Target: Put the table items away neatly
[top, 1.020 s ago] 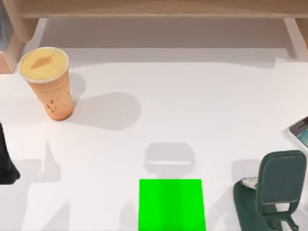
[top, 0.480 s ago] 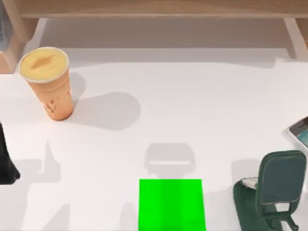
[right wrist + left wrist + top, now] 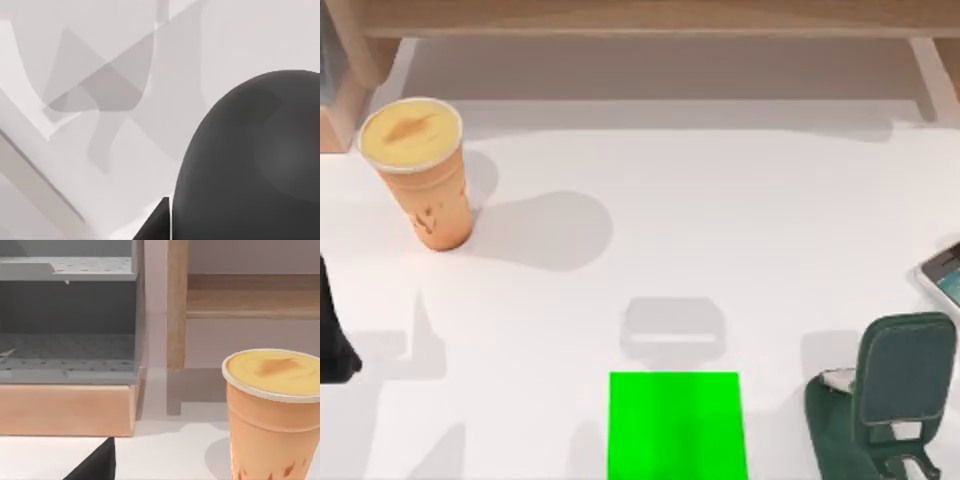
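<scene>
**Cup ahead of the left arm, mouse close under the right wrist**

Orange cup [image 3: 420,180] upright on the far left of the table [image 3: 720,220], yellow lid on. Straight ahead in the left wrist view [image 3: 272,415], off to one side of centre and standing clear of the grey rack [image 3: 67,315] on its wooden base behind. No long axis to weigh here: round, upright, so likely best taken from the side at mid-wall.

Left arm [image 3: 332,335] low at the table's left edge, nearer the front than the cup and plainly the closer arm. Wrist held level, looking across the table towards the cup rather than down on it.

Dark grey mouse [image 3: 250,160] bulking very close in the right wrist view, rounded back uppermost, white table behind it. Long axis hard to read with so little of the body in frame. A soft grey shadow [image 3: 673,330] on the table just beyond the bright green pad [image 3: 677,425].

Smartphone [image 3: 945,272] at the table's right edge, lying flat, cut off by the frame, just beyond the dark green stand [image 3: 895,395]. Probably work for the right arm.

Open or closed, for either gripper: cannot tell.

Probable next move on the left: a forward reach to the cup.
</scene>
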Controlling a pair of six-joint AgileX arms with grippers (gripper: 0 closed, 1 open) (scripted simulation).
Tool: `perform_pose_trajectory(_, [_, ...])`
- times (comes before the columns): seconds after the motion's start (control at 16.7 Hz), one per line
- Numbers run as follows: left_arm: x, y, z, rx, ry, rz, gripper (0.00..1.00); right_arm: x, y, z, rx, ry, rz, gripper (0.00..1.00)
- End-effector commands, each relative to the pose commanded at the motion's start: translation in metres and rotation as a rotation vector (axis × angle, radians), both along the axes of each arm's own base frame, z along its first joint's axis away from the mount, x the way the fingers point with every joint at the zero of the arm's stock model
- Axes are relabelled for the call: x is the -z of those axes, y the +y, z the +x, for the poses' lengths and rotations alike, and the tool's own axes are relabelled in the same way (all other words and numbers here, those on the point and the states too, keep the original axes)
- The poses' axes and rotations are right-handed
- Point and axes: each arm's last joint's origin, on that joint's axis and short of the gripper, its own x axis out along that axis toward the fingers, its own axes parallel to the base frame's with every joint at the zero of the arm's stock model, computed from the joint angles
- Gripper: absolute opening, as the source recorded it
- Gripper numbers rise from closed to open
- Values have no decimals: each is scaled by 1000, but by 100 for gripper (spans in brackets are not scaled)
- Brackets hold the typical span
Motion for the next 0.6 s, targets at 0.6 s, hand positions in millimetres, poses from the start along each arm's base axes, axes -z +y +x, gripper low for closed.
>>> perform_pose_trajectory(0.6, [0, 0, 0, 0, 0, 0, 100, -61, 37, 41, -253, -200, -118, 0])
